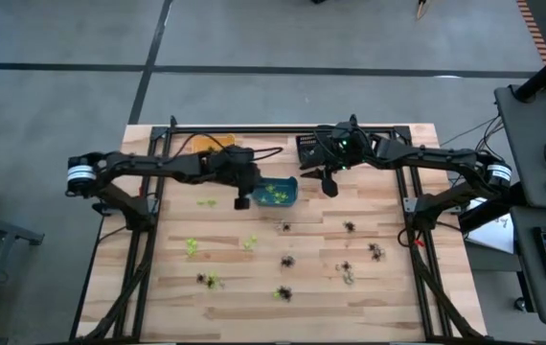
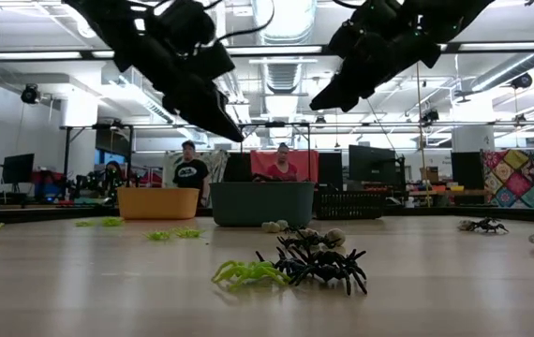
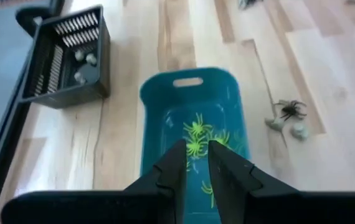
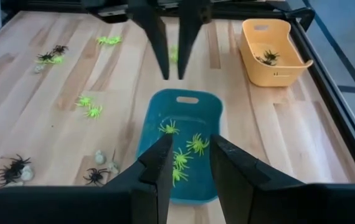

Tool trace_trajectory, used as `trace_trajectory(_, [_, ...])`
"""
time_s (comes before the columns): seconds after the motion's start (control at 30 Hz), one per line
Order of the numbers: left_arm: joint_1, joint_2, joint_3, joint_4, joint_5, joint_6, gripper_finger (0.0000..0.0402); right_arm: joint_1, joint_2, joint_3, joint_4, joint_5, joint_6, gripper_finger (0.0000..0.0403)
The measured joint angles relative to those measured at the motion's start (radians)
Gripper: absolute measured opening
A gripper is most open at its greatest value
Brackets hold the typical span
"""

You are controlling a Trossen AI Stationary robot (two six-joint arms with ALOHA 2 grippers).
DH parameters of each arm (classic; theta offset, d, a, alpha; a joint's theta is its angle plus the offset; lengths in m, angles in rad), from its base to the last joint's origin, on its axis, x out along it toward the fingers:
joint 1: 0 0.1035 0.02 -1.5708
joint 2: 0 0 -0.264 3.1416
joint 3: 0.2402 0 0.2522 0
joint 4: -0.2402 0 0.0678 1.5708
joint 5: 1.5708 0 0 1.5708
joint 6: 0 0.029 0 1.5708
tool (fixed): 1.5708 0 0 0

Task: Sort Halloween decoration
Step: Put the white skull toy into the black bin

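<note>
Green and black spiders point(image 2: 290, 265) are lying nearest my low camera. I'm seeing left gripper point(image 3: 195, 163) and right gripper point(image 4: 189, 158) hovering over the teal bin point(image 1: 290, 184), fingers slightly parted, holding nothing, green spiders point(image 4: 184, 148) sitting inside.

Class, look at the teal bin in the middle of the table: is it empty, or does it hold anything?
Not empty: the teal bin holds several lime green spiders lying on its floor.

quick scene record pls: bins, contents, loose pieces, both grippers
teal bin: holds lime green spiders
orange bin: holds dark spiders
black bin: holds pale grey pieces
loose on table: green, black and pale pieces
left gripper: above teal bin, fingers slightly apart, nothing between them
right gripper: above teal bin, opposite side, fingers apart, empty
</note>
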Motion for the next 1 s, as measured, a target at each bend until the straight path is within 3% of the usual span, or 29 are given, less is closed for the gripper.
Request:
trace_trajectory(0.17, [0.000,-0.083,-0.092,0.095,0.000,-0.039,0.0050,0.000,0.000,-0.019,0.032,0.011,0.028,0.0095])
trace_trajectory(0.3, [0.000,-0.148,-0.152,0.148,-0.008,-0.063,0.0050,0.000,0.000,-0.034,0.049,0.082,0.070,0.0095])
trace_trajectory(0.47, [0.000,-0.214,-0.206,0.169,-0.088,-0.082,0.0050,0.000,0.011,-0.042,0.051,0.133,0.119,0.0095])
trace_trajectory(1.0, [0.002,-0.330,-0.305,0.170,-0.098,-0.070,0.0050,0.005,0.055,-0.040,0.073,0.133,0.330,0.0095])
